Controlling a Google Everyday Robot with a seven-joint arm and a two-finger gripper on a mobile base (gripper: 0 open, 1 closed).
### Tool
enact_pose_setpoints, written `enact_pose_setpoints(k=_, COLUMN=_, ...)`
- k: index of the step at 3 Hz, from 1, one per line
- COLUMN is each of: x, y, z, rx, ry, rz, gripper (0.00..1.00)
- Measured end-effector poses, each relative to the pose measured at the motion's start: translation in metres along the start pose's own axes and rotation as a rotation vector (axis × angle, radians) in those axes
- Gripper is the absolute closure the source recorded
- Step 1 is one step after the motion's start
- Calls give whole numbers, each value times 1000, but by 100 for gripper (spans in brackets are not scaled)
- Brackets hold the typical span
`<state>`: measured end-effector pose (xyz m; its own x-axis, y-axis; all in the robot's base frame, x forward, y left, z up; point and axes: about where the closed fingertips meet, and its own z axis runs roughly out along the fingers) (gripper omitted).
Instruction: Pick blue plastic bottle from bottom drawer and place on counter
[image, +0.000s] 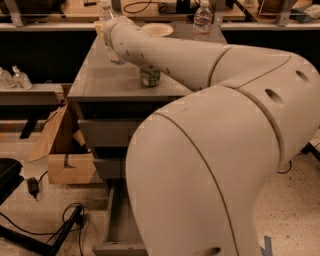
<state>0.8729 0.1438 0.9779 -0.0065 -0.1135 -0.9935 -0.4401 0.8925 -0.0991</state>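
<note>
Gripper (106, 31) hovering at far-left counter (95, 82) with blue plastic bottle (115, 56) in its grip. Bottle likely handling light, slick, crushable; mid-body hold suiting best.

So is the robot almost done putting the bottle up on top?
Nearly. The bottom drawer is open, and the blue plastic bottle is still held in the gripper over the counter. The gripper is right at the bottle, at the counter's far corner. Left: letting go and backing away.
</note>
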Motion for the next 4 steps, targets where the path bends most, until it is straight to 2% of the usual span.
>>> enact_pose_setpoints(k=1, x=-9, y=11, z=6, rx=-4, ry=-41, rz=-29, gripper=100)
enact_pose_setpoints(k=2, x=-9, y=14, z=20, rx=-7, ry=-49, rz=-19, gripper=100)
enact_pose_setpoints(k=4, x=6, y=17, z=41, rx=-23, ry=-7, rz=67, gripper=100)
